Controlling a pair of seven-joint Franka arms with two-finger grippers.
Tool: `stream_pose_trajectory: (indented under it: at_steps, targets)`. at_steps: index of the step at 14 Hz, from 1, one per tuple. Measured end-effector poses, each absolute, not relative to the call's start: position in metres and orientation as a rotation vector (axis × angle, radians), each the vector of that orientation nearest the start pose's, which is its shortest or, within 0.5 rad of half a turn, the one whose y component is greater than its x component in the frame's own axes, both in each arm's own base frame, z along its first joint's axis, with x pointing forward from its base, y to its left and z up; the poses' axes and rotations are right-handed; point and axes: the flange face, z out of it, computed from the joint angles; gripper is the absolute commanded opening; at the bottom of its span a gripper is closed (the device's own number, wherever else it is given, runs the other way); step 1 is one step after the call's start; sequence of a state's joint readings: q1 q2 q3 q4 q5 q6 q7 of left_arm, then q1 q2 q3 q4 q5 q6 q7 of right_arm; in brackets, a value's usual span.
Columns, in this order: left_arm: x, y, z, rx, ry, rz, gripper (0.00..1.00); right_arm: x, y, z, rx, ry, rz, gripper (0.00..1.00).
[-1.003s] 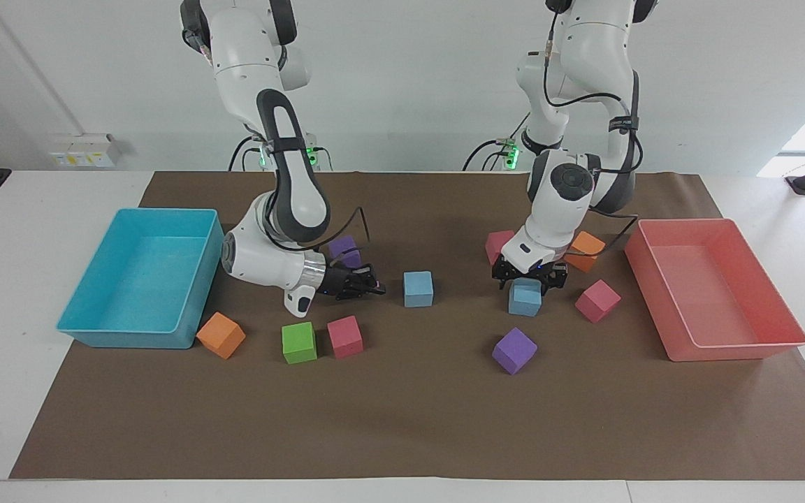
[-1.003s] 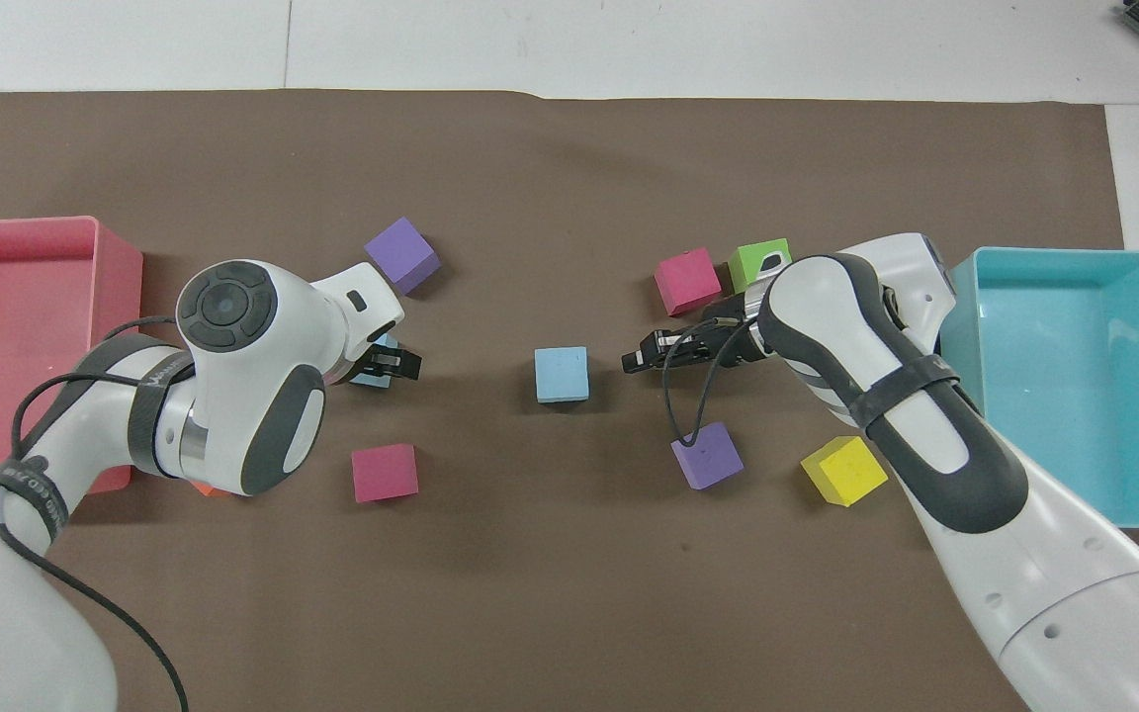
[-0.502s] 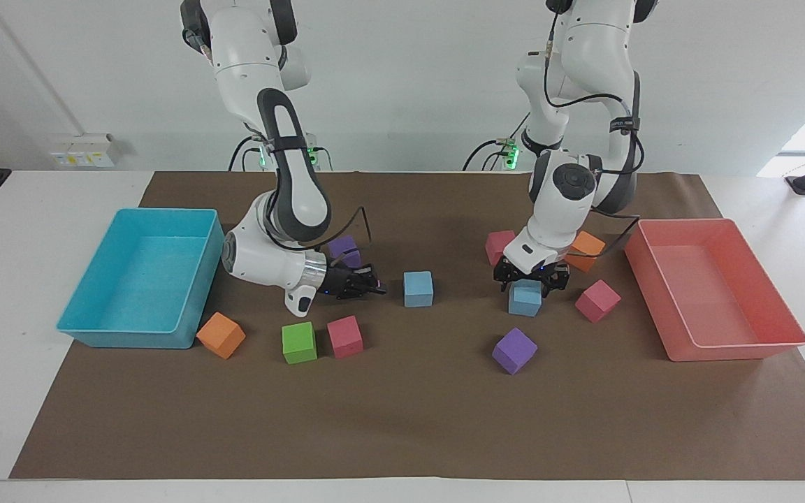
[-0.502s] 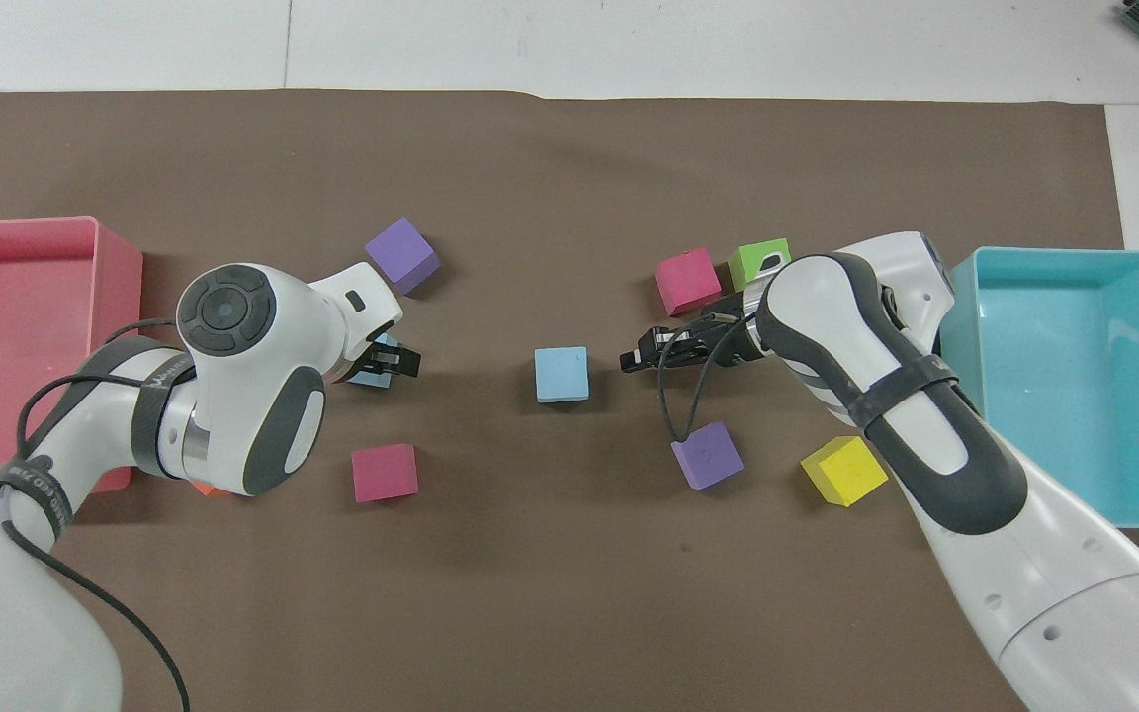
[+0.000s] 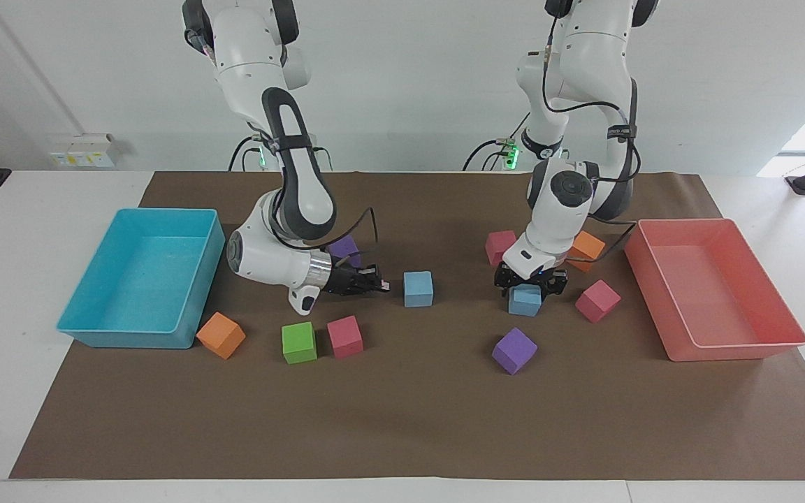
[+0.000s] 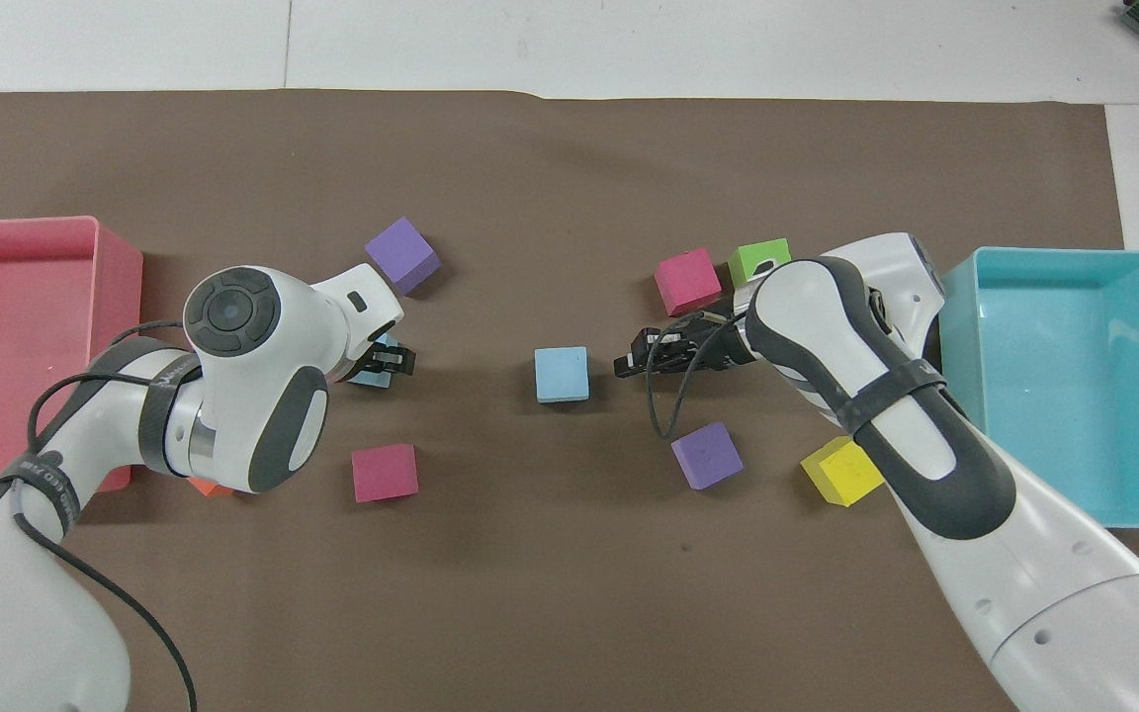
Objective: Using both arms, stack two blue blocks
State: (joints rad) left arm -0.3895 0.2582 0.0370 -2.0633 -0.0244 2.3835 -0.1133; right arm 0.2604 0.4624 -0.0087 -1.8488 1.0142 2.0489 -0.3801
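One blue block [image 5: 418,288] [image 6: 562,374] sits on the brown mat at mid-table. The second blue block [image 5: 525,301] lies toward the left arm's end and is mostly hidden under the arm in the overhead view [image 6: 370,375]. My left gripper [image 5: 530,281] [image 6: 387,360] points down with its open fingers straddling the top of this block, which rests on the mat. My right gripper [image 5: 376,285] [image 6: 629,361] slants down just above the mat, pointing at the mid-table blue block, a short gap away and holding nothing.
A turquoise tray [image 5: 95,328] stands at the right arm's end and a pink tray [image 5: 731,346] at the left arm's end. Purple [image 5: 513,351], pink [image 5: 597,300], orange [image 5: 221,334], green [image 5: 299,341] and yellow [image 6: 842,471] cubes lie scattered around the blue blocks.
My left gripper has come down lower over its blue block. My right gripper has crept a little closer to the mid-table blue block. No block has moved.
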Motion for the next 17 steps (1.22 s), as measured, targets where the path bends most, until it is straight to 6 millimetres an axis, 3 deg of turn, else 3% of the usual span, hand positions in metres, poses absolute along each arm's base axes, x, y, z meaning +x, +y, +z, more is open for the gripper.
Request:
stream_pose_trajectory:
  at_steps: [4, 7, 10, 17]
  targets:
    - [0.563, -0.206, 0.329, -3.151, 0.328, -0.141, 0.13, 0.596, 0.203, 0.273, -2.304, -0.019, 0.225, 0.0]
    - [0.572, -0.224, 0.376, -3.172, 0.233, -0.157, 0.13, 0.596, 0.203, 0.273, -2.311, -0.023, 0.228, 0.0]
    - [0.563, -0.277, 0.419, -3.196, 0.118, -0.163, 0.14, 0.596, 0.203, 0.273, -2.314, -0.026, 0.23, 0.0]
    - [0.515, -0.38, 0.428, -3.235, -0.123, -0.165, 0.13, 0.596, 0.203, 0.273, -2.316, -0.028, 0.231, 0.0]
